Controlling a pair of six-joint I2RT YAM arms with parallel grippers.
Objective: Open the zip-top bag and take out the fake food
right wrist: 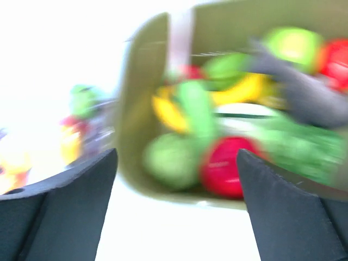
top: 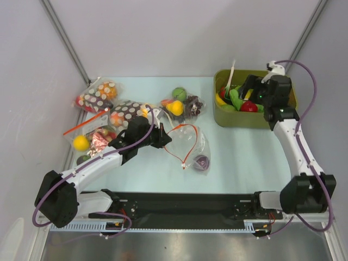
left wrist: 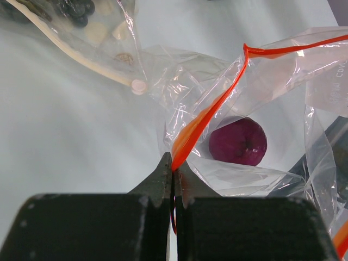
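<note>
The clear zip-top bag (top: 191, 144) lies mid-table with its red-orange zip strip (left wrist: 217, 103) spread open in a loop. A round purple piece (top: 202, 161) is still inside it and also shows in the left wrist view (left wrist: 238, 141). My left gripper (top: 166, 137) is shut on the zip strip at the bag's left edge (left wrist: 174, 168). My right gripper (top: 247, 87) is open and empty, hovering over the olive bin (top: 239, 120). In the blurred right wrist view, the bin (right wrist: 136, 109) holds a red ball (right wrist: 225, 166), green pieces and a grey fish-like piece (right wrist: 304, 89).
Other bags lie at the left: two brown white-dotted ones (top: 98, 95) (top: 128, 112), and one with a yellow ball and pink piece (top: 89, 140). A white-strip bag with a green ball and grapes (top: 183, 104) sits just behind the open bag.
</note>
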